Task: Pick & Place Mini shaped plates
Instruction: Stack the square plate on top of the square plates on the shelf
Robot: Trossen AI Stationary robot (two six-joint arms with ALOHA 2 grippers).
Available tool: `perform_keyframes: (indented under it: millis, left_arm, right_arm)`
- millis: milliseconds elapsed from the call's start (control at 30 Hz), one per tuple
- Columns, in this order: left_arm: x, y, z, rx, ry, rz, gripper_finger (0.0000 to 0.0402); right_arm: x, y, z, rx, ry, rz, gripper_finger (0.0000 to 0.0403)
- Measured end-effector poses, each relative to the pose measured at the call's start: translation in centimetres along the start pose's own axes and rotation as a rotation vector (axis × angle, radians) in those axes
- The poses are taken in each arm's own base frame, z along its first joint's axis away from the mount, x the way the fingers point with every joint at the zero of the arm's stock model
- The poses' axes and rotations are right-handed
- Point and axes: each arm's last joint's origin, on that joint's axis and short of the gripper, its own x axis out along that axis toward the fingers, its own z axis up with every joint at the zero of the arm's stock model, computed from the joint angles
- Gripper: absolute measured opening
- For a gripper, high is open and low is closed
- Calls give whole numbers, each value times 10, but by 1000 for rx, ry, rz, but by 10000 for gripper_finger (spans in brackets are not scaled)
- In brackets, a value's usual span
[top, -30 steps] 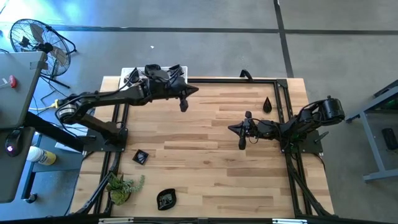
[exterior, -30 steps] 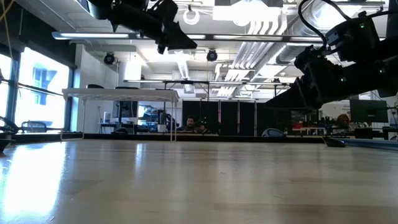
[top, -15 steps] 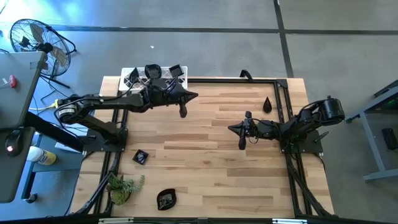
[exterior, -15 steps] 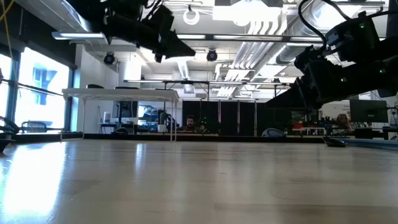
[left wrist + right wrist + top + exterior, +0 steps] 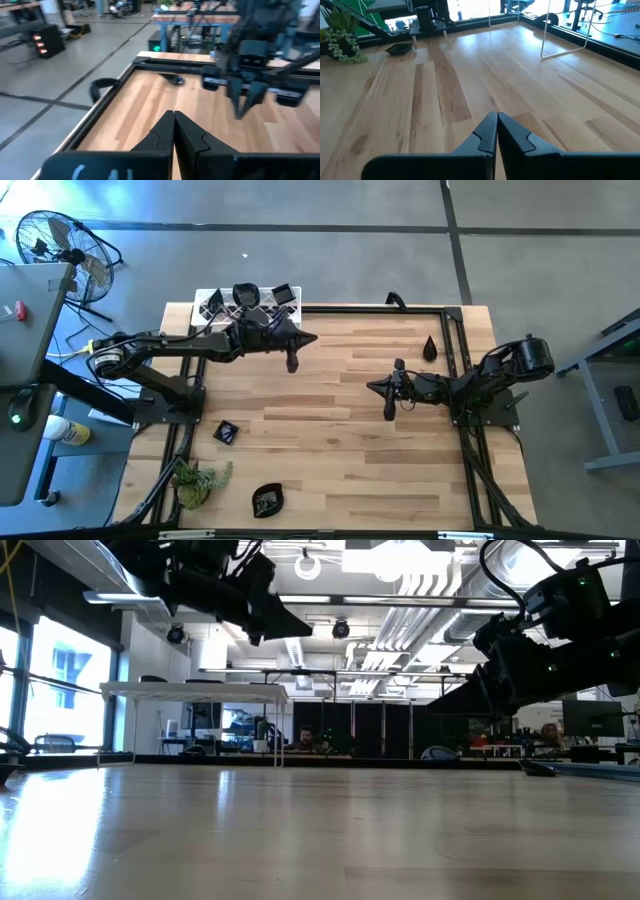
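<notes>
My left gripper [image 5: 310, 337] is shut and hovers above the far-left part of the table, just in front of the white rack [image 5: 205, 295]. Three glossy black plates [image 5: 245, 297] rest on that rack. My right gripper [image 5: 372, 387] is shut and held still above the table's right middle. A teardrop plate [image 5: 430, 348] lies near the far-right corner and also shows in the left wrist view [image 5: 172, 79]. A square plate [image 5: 226, 431] and a leaf-like plate [image 5: 267, 500] lie near the left and near edges. Neither gripper holds a plate.
A small green plant [image 5: 196, 480] stands at the near-left corner and shows in the right wrist view [image 5: 340, 35]. A black frame rail [image 5: 380, 310] runs round the table edges. Bare wood [image 5: 330, 450] stretches across the table's middle.
My left gripper has drawn back from over the rack toward the table's near edge and dropped slightly, staying shut. The plates on the rack, covered by the arm before, now show. The right arm has kept still.
</notes>
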Motion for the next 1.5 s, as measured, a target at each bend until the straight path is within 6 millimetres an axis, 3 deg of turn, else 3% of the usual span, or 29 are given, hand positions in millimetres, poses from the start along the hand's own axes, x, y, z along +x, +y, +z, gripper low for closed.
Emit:
perform_keyframes:
  millis: [167,433,867,1033,1267,1367,1500]
  left_arm:
    - [0,-2,-3,24,2,-68,1]
    - [-15,-11,-44,15,154,-98,1]
    - [-56,-58,-38,146,293,-284,1]
    - [-66,-71,-44,60,418,-333,1]
    - [-74,-83,-43,76,697,-363,3]
    - [-76,-89,-42,78,787,-395,22]
    - [-76,-96,-56,56,995,-403,69]
  right_arm:
    - [0,0,0,0,0,0,5]
    - [0,0,0,0,0,0,8]
    - [0,0,1,7,-13,2,5]
    - [0,0,3,11,-29,5,7]
    - [0,0,4,8,-38,-3,7]
    - [1,-2,4,11,-39,-14,7]
    - [1,-4,5,13,-41,-24,7]
